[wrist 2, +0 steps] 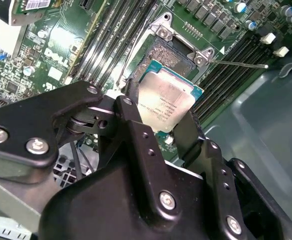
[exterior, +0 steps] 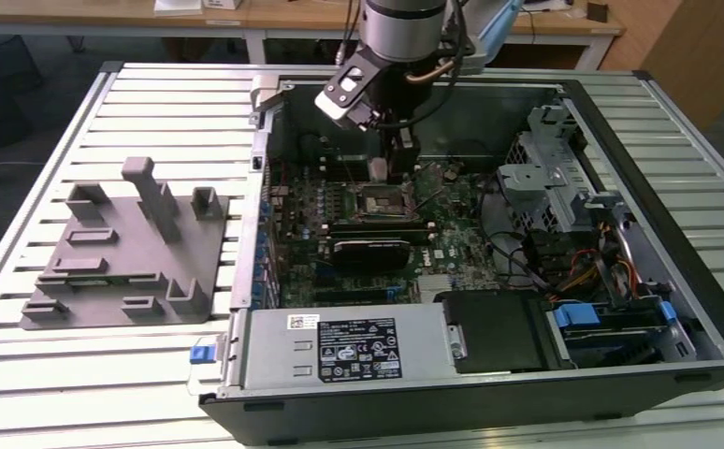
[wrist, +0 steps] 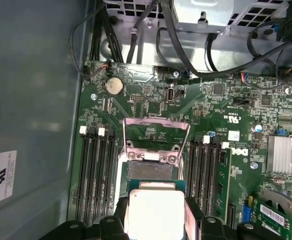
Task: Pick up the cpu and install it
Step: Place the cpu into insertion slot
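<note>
The cpu (wrist 2: 168,97), a thin square chip with a pale silver top, sits between the two black fingers of my gripper (wrist 2: 161,110), which is shut on its opposite edges. It hangs just above the open socket (wrist 2: 175,54) on the green motherboard, slightly off to one side of it. In the first wrist view the cpu (wrist: 156,210) covers the near part of the socket (wrist: 151,171), and the socket's metal load plate (wrist: 156,134) stands flipped open. In the exterior view my gripper (exterior: 380,170) reaches down into the open computer case over the socket (exterior: 383,199).
Memory slots (wrist: 93,175) flank the socket on both sides. A thin metal lever (wrist 2: 238,64) sticks out beside it. A black module (exterior: 369,253) lies near the socket. The case walls (exterior: 262,131), cables (exterior: 549,253) and power supply (exterior: 337,346) surround it. A grey fixture (exterior: 125,248) stands on the table.
</note>
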